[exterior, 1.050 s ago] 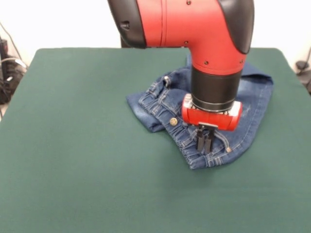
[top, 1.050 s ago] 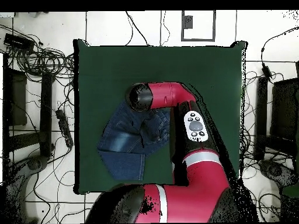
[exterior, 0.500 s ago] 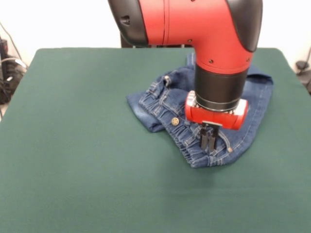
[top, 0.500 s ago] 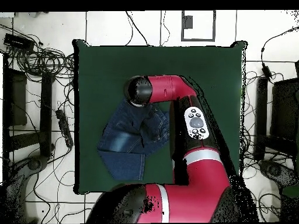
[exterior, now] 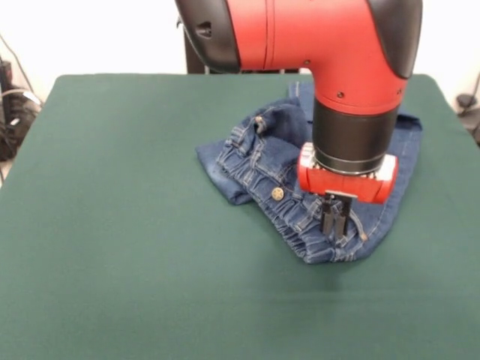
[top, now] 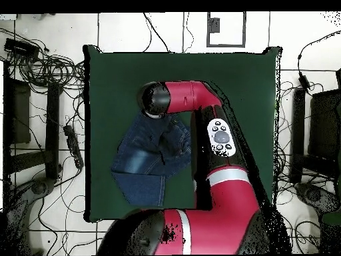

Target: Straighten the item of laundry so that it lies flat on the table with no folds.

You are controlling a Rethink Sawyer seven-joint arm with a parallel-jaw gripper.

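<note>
Shifted since the earlier frames: end effector (exterior: 333, 223) and the red wrist above it have travelled toward the right of the front view; the brass button (exterior: 277, 193) and the waistband beneath have gone the same way.

End effector: two black fingers (exterior: 327, 220), pressed close together with almost no gap, tips down on the gathered waistband of the jeans. Denim appears pinched between them, though the grip itself is too small to confirm. Hidden under the arm in the overhead view.

Red and black robot arm (exterior: 352, 90): wrist vertical directly above the end effector, black cylinder over red collar; in the overhead view the arm (top: 216, 167) runs from the picture's bottom up across the bench, its black elbow end over the jeans' upper edge.

Small pair of blue denim jeans with tan stitching (exterior: 251, 161), (top: 143, 163): directly under and around the end effector, crumpled and folded over itself, not flat. Elastic waistband runs from the button, just left of the end effector in the front view, down to the fingers and slightly past them. One fold sticks out well to the left; the legs lie bunched behind the wrist. A pale faded patch shows in the overhead view.

Large dark green felt-topped bench with rounded corners (exterior: 120, 247), (top: 246, 87): carries the jeans; wide bare surface on every side of the end effector.

Surroundings, overhead view: tangled black cables (top: 40, 80) on a white tiled floor, well apart from the end effector.
</note>
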